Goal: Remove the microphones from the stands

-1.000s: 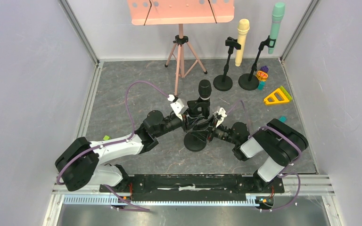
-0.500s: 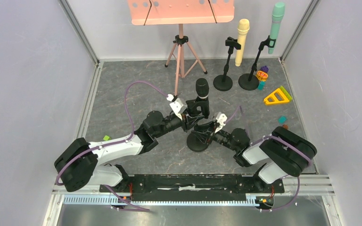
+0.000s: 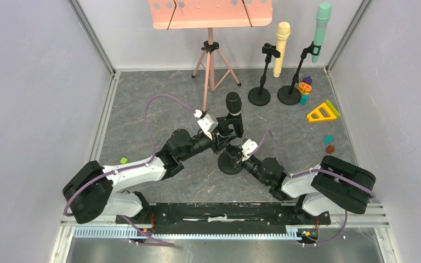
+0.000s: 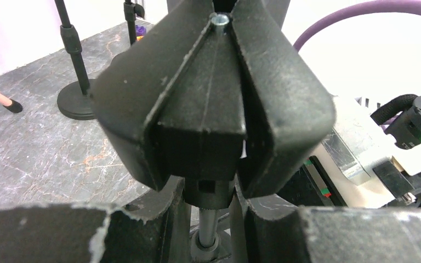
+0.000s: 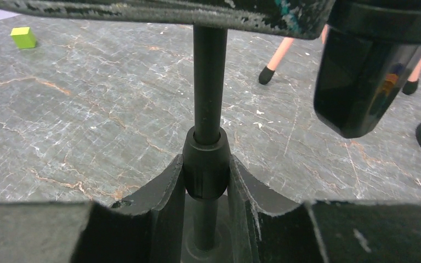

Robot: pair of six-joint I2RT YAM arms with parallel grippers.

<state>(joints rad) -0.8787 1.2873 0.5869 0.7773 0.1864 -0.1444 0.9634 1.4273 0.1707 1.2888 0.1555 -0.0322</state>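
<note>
Three microphones are seen: a black microphone [image 3: 234, 105], a yellow microphone [image 3: 281, 49] and a green microphone [image 3: 322, 33]. Three black stands [image 3: 229, 163] [image 3: 259, 96] [image 3: 289, 95] are counted, and one pink music stand [image 3: 210, 12].

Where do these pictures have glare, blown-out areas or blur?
Left wrist view: background around the purple cable is blown out white. Right wrist view: coloured glare on the glossy microphone; stand pole sharp. Top external view: even light, sharp throughout.

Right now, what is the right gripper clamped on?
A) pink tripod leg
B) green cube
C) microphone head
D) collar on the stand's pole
D: the right gripper squeezes the collar on the stand's pole from both sides.
</note>
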